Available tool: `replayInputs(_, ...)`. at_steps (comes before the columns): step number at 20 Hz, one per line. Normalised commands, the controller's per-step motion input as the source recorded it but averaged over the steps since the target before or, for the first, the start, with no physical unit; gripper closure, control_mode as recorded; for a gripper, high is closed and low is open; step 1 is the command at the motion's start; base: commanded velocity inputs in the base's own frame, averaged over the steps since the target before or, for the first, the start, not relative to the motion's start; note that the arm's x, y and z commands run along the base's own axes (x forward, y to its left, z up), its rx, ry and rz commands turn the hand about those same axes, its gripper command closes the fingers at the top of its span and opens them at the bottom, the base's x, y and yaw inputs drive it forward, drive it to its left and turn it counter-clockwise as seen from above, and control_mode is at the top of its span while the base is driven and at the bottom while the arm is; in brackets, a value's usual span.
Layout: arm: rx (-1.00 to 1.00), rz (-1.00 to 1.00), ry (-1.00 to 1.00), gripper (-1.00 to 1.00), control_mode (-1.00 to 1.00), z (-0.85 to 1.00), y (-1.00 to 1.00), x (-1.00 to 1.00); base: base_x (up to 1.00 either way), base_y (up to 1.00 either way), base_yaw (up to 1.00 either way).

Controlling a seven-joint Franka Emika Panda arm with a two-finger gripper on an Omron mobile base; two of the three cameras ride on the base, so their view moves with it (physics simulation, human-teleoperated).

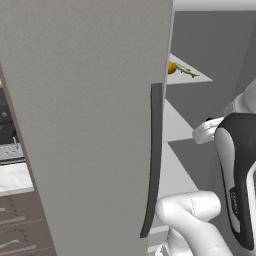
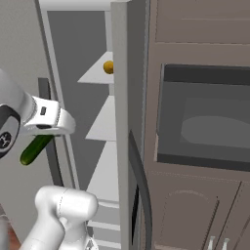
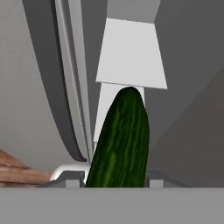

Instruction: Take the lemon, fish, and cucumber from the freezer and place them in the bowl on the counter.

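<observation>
Left base view: closed door beside the open freezer compartment, screening most of the scene; lemon (image 1: pixel 171 67) and fish (image 1: pixel 187 71) lie together on an upper shelf (image 1: pixel 192 76), not yet collected.

Right base view: cucumber (image 2: pixel 35 149) hangs tilted below the gripper (image 2: pixel 41 134), outside the shelves and beside the door handle (image 2: pixel 49 146), likely being carried out toward the bowl.

Hand view: cucumber (image 3: pixel 120 140) runs lengthwise from the hand, pointing at the shelves.

Gripper state: narrowly parted, jaws clamped on the cucumber's near end; fingertips hidden.
</observation>
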Motion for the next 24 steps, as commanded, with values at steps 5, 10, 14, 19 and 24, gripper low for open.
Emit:
replayInputs(5,0.0,-0.03,0.0,1.0,-1.0,0.0,0.01,-0.14,0.0,0.0,0.0)
replayInputs(10,0.0,0.0,0.0,1.0,1.0,0.0,0.0,0.0,-0.06,0.02,0.0)
replayInputs(14,0.0,0.0,0.0,1.0,1.0,0.0,0.0,0.0,-0.71,0.6,0.0)
replayInputs(19,0.0,0.0,0.0,1.0,1.0,0.0,0.0,0.0,-0.54,1.0,0.01)
replayInputs(24,0.0,0.0,0.0,1.0,1.0,0.0,0.0,0.0,-0.09,1.0,0.06)
